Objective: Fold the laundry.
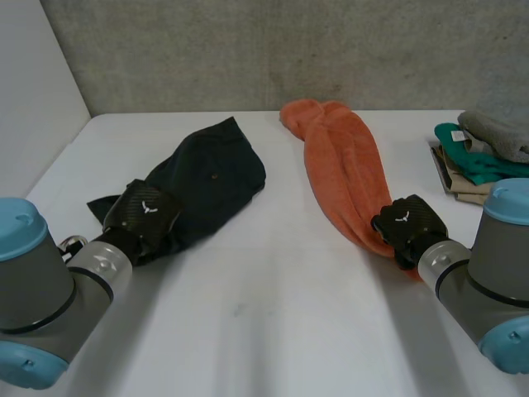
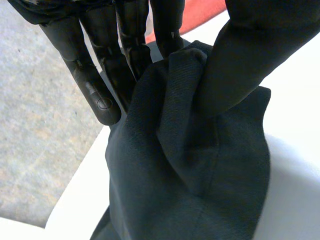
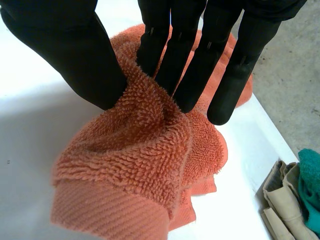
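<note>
Nearest the camera, the left hand (image 1: 142,213) pinches the near end of a crumpled dark garment (image 1: 211,178) between thumb and fingers, probably to lift and spread it. To its right, the right hand (image 1: 407,225) clamps the near end of a bunched orange towel (image 1: 343,165) likewise (neither yet folded); folded clothes (image 1: 483,157) lie stacked at the table's (image 1: 273,314) right edge.

Left robot hand (image 1: 142,212) pinching dark garment (image 1: 216,169), right robot hand (image 1: 407,222) pinching orange towel (image 1: 343,161), both arms extended
</note>
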You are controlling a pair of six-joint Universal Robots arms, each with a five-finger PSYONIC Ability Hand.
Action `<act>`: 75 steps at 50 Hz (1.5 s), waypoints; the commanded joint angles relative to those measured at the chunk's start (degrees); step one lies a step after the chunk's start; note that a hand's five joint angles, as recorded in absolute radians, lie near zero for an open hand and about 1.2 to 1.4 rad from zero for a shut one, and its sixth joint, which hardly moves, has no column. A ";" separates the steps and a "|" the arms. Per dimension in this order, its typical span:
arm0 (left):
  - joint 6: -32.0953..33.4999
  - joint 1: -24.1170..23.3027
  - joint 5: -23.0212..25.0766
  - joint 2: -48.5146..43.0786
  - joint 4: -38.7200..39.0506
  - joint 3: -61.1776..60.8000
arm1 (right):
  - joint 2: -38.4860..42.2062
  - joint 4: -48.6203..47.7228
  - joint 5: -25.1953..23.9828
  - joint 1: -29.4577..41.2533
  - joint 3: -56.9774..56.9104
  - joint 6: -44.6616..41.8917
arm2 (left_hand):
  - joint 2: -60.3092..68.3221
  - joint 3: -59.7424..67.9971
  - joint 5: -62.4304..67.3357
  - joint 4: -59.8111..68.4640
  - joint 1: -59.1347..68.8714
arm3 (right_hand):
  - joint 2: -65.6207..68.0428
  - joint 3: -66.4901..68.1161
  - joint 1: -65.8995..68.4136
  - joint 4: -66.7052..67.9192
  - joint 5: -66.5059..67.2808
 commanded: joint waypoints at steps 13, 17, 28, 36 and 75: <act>3.43 3.13 -3.00 14.74 -25.31 -4.32 | -0.81 -0.06 0.58 0.43 0.11 -0.42 | -9.56 -8.89 -7.40 -10.07 -6.14 | 13.42 12.04 19.35 11.59 15.82; 3.61 2.78 -3.18 14.13 -22.85 -0.36 | -0.81 -0.06 0.58 0.52 0.02 -0.86 | -51.40 -50.73 -49.24 -51.91 -47.98 | 13.42 12.04 19.35 11.59 15.82; -0.25 -2.76 -4.58 -0.44 -17.84 17.91 | -1.60 0.02 0.31 0.26 0.28 -0.60 | -58.02 -57.35 -55.85 -58.53 -54.59 | 13.42 12.04 19.35 11.59 15.82; -1.22 -3.29 -3.18 -17.49 -19.24 32.24 | -1.69 0.02 0.05 -0.01 0.63 -0.15 | -58.02 -57.35 -55.85 -58.53 -54.59 | 13.42 12.04 19.35 11.59 15.82; 1.42 16.23 -8.91 -26.83 -1.40 42.28 | -2.04 0.20 -0.30 2.37 0.28 -0.51 | -26.51 -25.84 -24.35 -27.02 -23.08 | 13.42 12.04 19.35 11.59 15.82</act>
